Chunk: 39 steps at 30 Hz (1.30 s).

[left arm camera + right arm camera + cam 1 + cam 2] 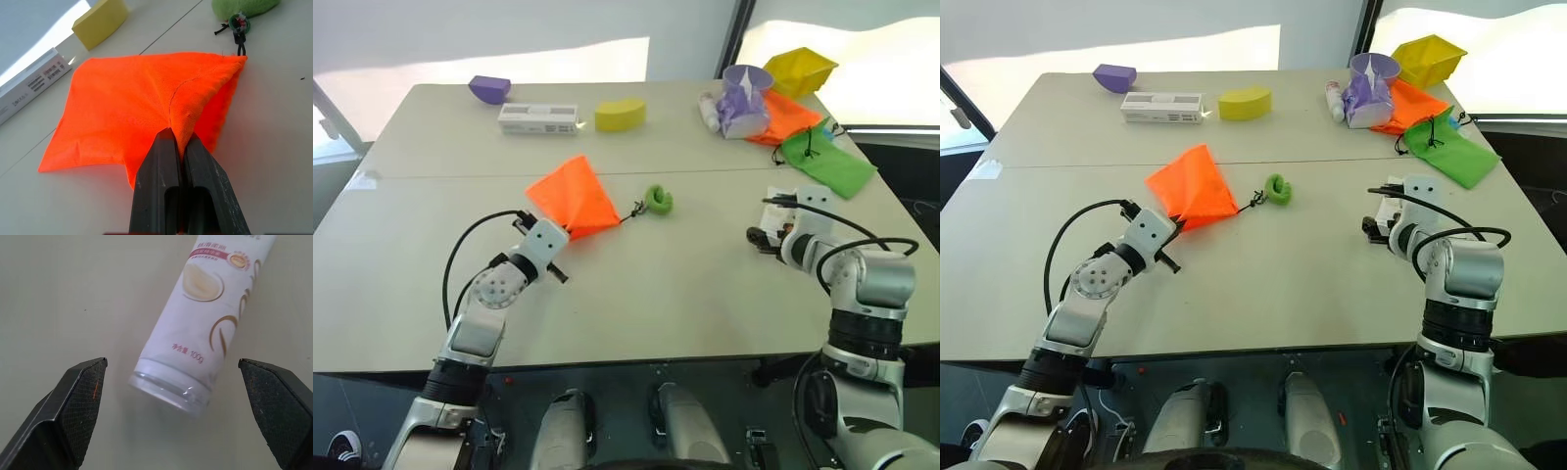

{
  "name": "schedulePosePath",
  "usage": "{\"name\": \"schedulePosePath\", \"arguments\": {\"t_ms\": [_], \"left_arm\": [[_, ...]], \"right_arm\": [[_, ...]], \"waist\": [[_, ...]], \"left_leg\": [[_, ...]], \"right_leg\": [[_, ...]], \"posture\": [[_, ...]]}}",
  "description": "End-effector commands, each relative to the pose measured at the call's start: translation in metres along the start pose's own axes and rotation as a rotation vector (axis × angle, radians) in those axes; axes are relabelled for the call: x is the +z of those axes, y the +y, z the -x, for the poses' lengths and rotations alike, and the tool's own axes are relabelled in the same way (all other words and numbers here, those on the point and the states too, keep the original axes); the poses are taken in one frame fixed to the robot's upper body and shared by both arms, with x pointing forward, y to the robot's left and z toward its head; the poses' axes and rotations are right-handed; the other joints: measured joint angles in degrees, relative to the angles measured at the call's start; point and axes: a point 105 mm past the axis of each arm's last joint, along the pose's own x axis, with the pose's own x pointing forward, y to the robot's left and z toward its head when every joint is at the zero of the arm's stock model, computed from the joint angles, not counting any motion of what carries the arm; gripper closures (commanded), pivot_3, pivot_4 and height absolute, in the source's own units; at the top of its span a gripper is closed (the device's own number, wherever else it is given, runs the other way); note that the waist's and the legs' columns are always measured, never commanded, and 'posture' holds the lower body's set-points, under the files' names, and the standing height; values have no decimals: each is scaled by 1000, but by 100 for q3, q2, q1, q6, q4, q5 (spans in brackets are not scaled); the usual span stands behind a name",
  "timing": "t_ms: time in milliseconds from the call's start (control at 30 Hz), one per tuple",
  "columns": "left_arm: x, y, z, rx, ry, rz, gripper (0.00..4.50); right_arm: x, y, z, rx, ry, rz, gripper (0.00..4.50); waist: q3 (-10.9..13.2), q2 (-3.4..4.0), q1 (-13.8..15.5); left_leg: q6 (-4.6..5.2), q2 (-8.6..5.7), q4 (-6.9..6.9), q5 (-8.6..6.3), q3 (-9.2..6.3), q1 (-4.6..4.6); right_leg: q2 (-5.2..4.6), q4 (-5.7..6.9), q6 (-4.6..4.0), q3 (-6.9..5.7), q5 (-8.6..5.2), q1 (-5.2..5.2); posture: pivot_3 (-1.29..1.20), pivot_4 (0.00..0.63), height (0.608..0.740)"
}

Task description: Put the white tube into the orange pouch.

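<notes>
The left gripper (178, 147) is clamped tight on an edge of the orange pouch (137, 107). The right gripper (176, 377) stands wide apart, holding nothing, with the white tube (205, 323) lying just ahead between its fingers (80, 401).

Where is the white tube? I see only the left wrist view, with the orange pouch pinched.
Observer: The white tube lies on the table in front of the right gripper.
Operator: Is that gripper holding it?
Observer: No, its jaws stand open, one finger on each side of the tube's capped end, not touching.
Operator: What lies beside my pouch?
Observer: A green ring on the orange pouch's cord, resting on the table.
</notes>
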Motion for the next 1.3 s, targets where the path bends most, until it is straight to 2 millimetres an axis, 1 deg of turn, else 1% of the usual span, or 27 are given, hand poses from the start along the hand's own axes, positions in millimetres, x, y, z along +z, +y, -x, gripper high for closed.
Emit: {"name": "schedulePosePath", "arguments": {"t_ms": [33, 167, 267, 333, 367, 467, 500, 567, 600, 667, 700, 733, 767, 800, 833, 867, 900, 933, 1000, 1067, 1167, 1200, 1233, 1300], "left_arm": [[13, 5, 3, 21, -49, -24, 4469], [11, 6, 3, 20, -46, -29, 4469], [12, 5, 2, 16, -50, -28, 4469], [13, 4, 2, 13, -51, -28, 4500], [13, 3, 2, 12, -51, -27, 4500], [14, 3, 2, 11, -52, -27, 4500], [14, 3, 2, 11, -53, -27, 4500], [14, 4, 2, 12, -52, -29, 4500], [13, 4, 2, 13, -51, -31, 4500], [14, 5, 2, 14, -53, -33, 4500], [14, 5, 2, 13, -53, -34, 4500], [14, 5, 2, 12, -53, -34, 4500], [14, 4, 2, 11, -53, -34, 4500], [14, 4, 2, 11, -53, -36, 4500], [14, 5, 2, 12, -53, -36, 4500], [14, 5, 2, 12, -53, -37, 4500], [15, 5, 2, 12, -53, -37, 4500], [15, 6, 2, 12, -54, -38, 4500], [15, 6, 2, 12, -55, -39, 4500], [16, 6, 2, 11, -54, -43, 4500], [18, 7, 1, 11, -56, -47, 4500], [20, 7, 1, 11, -58, -48, 4500], [21, 7, 1, 12, -60, -47, 4500], [22, 7, 1, 11, -62, -50, 4500]], "right_arm": [[9, -7, -3, -51, -57, -18, 0], [5, -6, -14, -73, -58, -23, 0], [-3, -6, -21, -87, -45, -46, 0], [-5, -6, -23, -84, -49, -65, 531], [-5, -7, -24, -91, -50, -54, 873], [-1, -7, -22, -88, -60, -14, 2312], [-1, -7, -21, -85, -61, -12, 2312], [2, 0, -18, -32, -73, -21, 2312], [5, 7, -15, 9, -87, 6, 2312], [11, 39, -1, 214, -157, 157, 2312], [11, 55, 9, 316, -183, 238, 2312], [7, 71, 22, 436, -204, 319, 2312], [3, 80, 31, 510, -211, 369, 2312], [-7, 90, 46, 621, -206, 445, 2312], [-17, 98, 58, 706, -198, 527, 2312], [-24, 102, 66, 758, -189, 579, 2312], [-36, 105, 73, 807, -154, 639, 2312], [-46, 108, 76, 833, -130, 689, 2312], [-55, 113, 77, 854, -122, 757, 2312], [-60, 136, 75, 893, -155, 767, 2312], [-58, 164, 65, 888, -210, 746, 2312], [-53, 171, 61, 874, -238, 738, 2312], [-48, 175, 56, 846, -260, 726, 2312], [-49, 179, 52, 867, -245, 693, 2312]], "waist": [[0, 0, -2], [0, 0, -8], [0, 0, -8], [-1, -1, -10], [-1, -1, -8], [-1, -1, -8], [-1, -1, -7], [-1, -1, -6], [-1, -1, -5], [0, -1, -5], [0, 0, -3], [0, 0, -15], [1, 2, -14], [2, 2, -14], [2, 2, 0], [2, 2, 9], [4, 0, 26], [4, -2, 30], [5, -4, 29], [8, -12, -6], [8, -15, -25], [8, -15, -16], [8, -15, -2], [7, -15, 36]], "left_leg": [[0, 0, 0, 0, 1, 0], [0, 0, 0, 0, 2, 0], [0, -1, 0, 0, 2, 0], [0, 0, 0, 0, 2, 2], [0, 0, 0, 0, 2, 4], [0, -1, 1, 0, 2, 4], [0, -1, 1, 0, 3, 4], [0, -1, 1, 0, 2, 4], [0, 0, 0, 0, 2, 4], [0, 2, 0, 0, 0, 2], [0, 2, -4, 0, 0, 0], [1, 1, -10, 0, -2, -1], [3, 2, -12, -2, -2, 0], [5, 2, -15, -3, -2, -2], [7, 4, -16, -4, -3, -1], [8, 2, -17, -5, -8, -3], [8, 2, -17, -5, -9, -2], [8, 1, -17, -5, -13, -3], [8, -1, -13, -6, -10, -3], [7, -3, -4, -6, -5, -2], [7, -1, -3, -6, -5, 0], [7, 2, -3, -6, -6, 1], [7, 4, -4, -6, -8, 0], [7, 5, -4, -6, -8, -2]], "right_leg": [[0, 0, 0, 0, 0, 0], [1, -2, 1, 1, 0, 0], [1, -2, 1, 1, 0, 1], [1, -2, 1, 2, 0, 3], [1, -2, 1, 2, 0, 4], [0, -2, 1, 2, 0, 5], [-1, -2, 1, 2, 0, 5], [-1, -2, 1, 2, 0, 5], [-1, -2, 1, 2, 0, 5], [0, -3, 2, 1, -2, 3], [0, -4, 4, 1, -3, 1], [0, -6, 9, 0, -7, -1], [2, -5, 13, 1, -8, -1], [3, -5, 16, 1, -9, -5], [6, -5, 19, 0, -10, -5], [5, -5, 21, -4, -11, -5], [5, -5, 23, -5, -12, -3], [3, -8, 21, -10, -14, -1], [-3, -17, 17, -10, -15, 3], [-8, -21, 12, -6, -11, 5], [-8, -25, -5, -4, 1, 3], [-7, -22, -8, -5, 3, 1], [-5, -19, -9, -7, 4, 0], [-2, -13, -9, -10, 3, -4]], "posture": [[0, 150, 740], [0, 150, 740], [0, 150, 740], [0, 150, 740], [0, 150, 740], [0, 150, 740], [0, 150, 740], [0, 150, 740], [0, 150, 740], [0, 150, 740], [0, 150, 740], [0, 150, 740], [0, 150, 740], [0, 150, 740], [0, 150, 740], [0, 150, 740], [0, 150, 740], [0, 150, 740], [0, 150, 740], [0, 150, 740], [0, 150, 740], [0, 150, 740], [0, 150, 740], [0, 150, 740]]}}
